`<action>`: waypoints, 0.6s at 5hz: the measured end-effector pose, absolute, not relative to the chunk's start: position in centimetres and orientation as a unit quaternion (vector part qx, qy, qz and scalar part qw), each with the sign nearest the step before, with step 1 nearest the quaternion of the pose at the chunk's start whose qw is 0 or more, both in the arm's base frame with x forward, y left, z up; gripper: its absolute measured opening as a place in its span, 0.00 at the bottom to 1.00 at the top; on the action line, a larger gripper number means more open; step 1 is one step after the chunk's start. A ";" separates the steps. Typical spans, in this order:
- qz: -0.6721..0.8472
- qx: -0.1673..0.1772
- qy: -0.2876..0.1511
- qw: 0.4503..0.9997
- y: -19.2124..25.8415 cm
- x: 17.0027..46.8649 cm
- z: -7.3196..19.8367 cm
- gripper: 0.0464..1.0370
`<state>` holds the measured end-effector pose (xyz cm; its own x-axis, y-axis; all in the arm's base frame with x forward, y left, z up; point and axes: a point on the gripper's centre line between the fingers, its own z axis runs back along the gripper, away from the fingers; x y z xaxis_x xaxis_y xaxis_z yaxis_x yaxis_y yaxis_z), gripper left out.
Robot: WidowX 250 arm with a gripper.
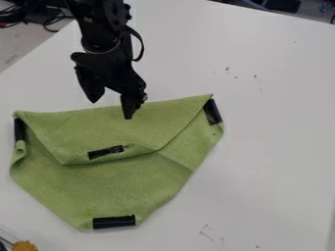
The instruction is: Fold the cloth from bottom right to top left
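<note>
The green cloth (131,191) lies on the white worktop (275,147), from the left edge of the view to a little right of the middle. At its left end, a black strip (19,130) sits on the side, with the edge below it curled and rumpled. From the top edge, a flap (124,127) hangs folded over toward the bottom of the view, its lower border running slantwise from the upper left corner, along a rounded, slightly puckered front, and up to the upper right corner. A second black strip (105,152) lies near the flap's lower border; a third (114,222) marks the cloth's bottom end, and a fourth (212,112) the right side, near the pointed upper corner. A faint crease runs down to the right from below the flap. The claw (111,109) hangs over the cloth's top edge, left of the middle, its fingers wide apart with nothing gripped between them. The left fingertip is above the edge in the view, while the right one overlaps the flap; whether it touches the fabric, I cannot tell. Small dark marks dot the worktop farther right.
</note>
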<state>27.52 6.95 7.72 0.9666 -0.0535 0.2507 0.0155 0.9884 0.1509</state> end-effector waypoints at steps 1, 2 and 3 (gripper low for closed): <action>-0.012 0.070 -0.113 0.991 6.8 26.9 7.0 0.96; 0.018 0.068 -0.098 0.993 4.6 23.7 6.8 0.96; 0.054 0.074 -0.089 0.992 2.7 20.4 6.9 0.96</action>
<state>20.39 2.66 6.93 0.9781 0.0948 0.1855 -0.1211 0.9833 0.1361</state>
